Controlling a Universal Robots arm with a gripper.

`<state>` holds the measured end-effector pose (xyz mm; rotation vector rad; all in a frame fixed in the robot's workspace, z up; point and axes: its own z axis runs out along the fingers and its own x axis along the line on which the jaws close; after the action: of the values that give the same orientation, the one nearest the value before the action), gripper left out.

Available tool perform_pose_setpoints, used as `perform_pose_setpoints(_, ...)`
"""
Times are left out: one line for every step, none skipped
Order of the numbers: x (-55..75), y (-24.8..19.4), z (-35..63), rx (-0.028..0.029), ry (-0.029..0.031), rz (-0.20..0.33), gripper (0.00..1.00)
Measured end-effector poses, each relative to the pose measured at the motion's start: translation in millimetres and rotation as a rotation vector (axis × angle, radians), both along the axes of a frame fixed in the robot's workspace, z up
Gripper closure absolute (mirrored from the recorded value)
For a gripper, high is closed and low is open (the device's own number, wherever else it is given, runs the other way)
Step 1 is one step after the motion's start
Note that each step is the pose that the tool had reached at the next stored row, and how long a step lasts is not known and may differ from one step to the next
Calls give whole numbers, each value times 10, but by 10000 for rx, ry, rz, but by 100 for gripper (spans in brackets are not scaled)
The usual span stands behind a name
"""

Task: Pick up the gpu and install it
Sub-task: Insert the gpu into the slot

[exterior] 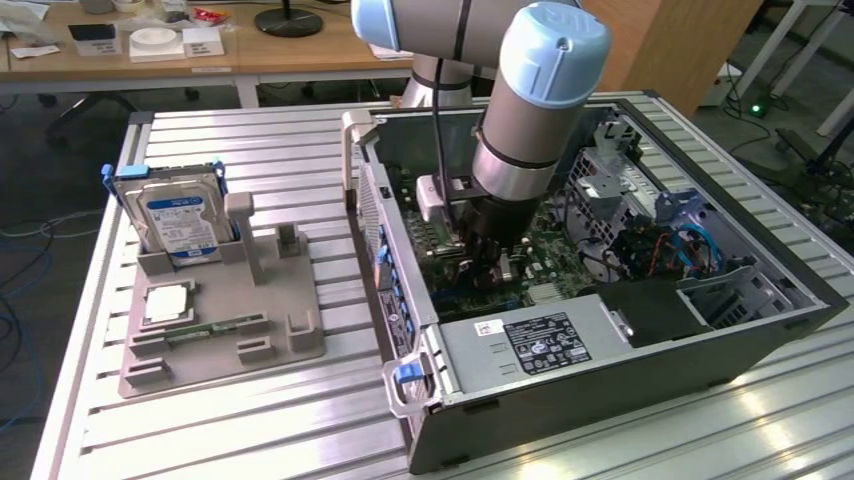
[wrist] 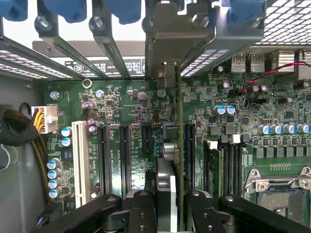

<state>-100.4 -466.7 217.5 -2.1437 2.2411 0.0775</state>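
- pincer (wrist: pixel 167 204) clenched on the one gpu (wrist: pixel 179 145), card edge-on over the motherboard (wrist: pixel 121 111), bracket up at the rear slots
- open PC case (exterior: pixel 561 390) on desk (exterior: pixel 227 420)
- one hard drive (exterior: pixel 180 220) in gray fixture (exterior: pixel 267 300), well apart

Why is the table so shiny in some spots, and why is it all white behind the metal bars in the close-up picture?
In the exterior view, lamps overhead bounce off the ribbed metal table as bright streaks near the computer case. In the wrist view, the light behind the slot bars is stronger than the camera can handle, so it washes out white, while the motherboard and the gpu, seen edge-on, stay evenly lit.
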Motion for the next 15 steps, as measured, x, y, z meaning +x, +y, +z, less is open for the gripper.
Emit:
perform_pose_setpoints(0,0,-13,1,-1,0,72)
perform_pose_setpoints(0,-1,-26,-7,3,1,72)
perform_pose_setpoints(0,-2,-37,-14,9,1,72)
perform_pose_setpoints(-1,-2,-43,-12,11,1,72)
perform_pose_setpoints(-1,-2,-44,-10,8,0,72)
perform_pose_setpoints(-1,-1,-48,-3,5,-1,72)
perform_pose_setpoints(-1,0,-50,2,1,-2,72)
perform_pose_setpoints(-1,0,-50,2,1,-1,72)
perform_pose_setpoints(-1,0,-50,2,1,-2,72)
perform_pose_setpoints(-1,0,-49,1,1,-2,72)
perform_pose_setpoints(-1,0,-49,1,1,-1,72)
perform_pose_setpoints(-1,0,-49,1,2,-1,72)
perform_pose_setpoints(-1,0,-49,0,2,-1,72)
perform_pose_setpoints(-1,0,-49,0,2,-1,72)
perform_pose_setpoints(-1,1,-51,8,0,-1,71)
